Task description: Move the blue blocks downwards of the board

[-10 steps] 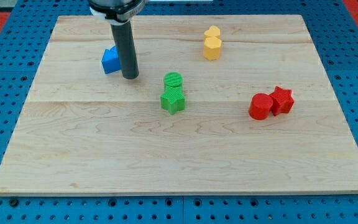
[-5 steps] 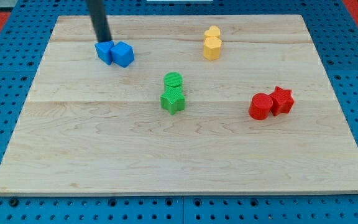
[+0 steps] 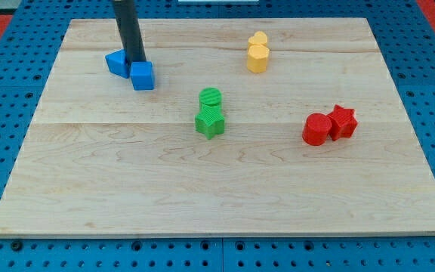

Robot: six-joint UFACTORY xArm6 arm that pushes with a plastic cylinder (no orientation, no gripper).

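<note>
Two blue blocks sit at the board's upper left. A blue cube (image 3: pixel 143 75) lies just below and to the right of a second blue block (image 3: pixel 115 63), which is triangular. My dark rod comes down from the view's top, and my tip (image 3: pixel 135 60) stands between the two, touching the cube's top edge and the right side of the other block.
A green pair (image 3: pixel 211 112) sits at the board's middle, a round block above a star-like one. A yellow pair (image 3: pixel 257 53) is at the upper middle right. A red cylinder (image 3: pixel 316 129) and red star (image 3: pixel 343 121) sit at the right. The wooden board (image 3: pixel 225 196) lies on a blue pegboard.
My rod swung from right of the blue blocks to their top left, then to between them. The cube slid down and left; the other block shifted left.
</note>
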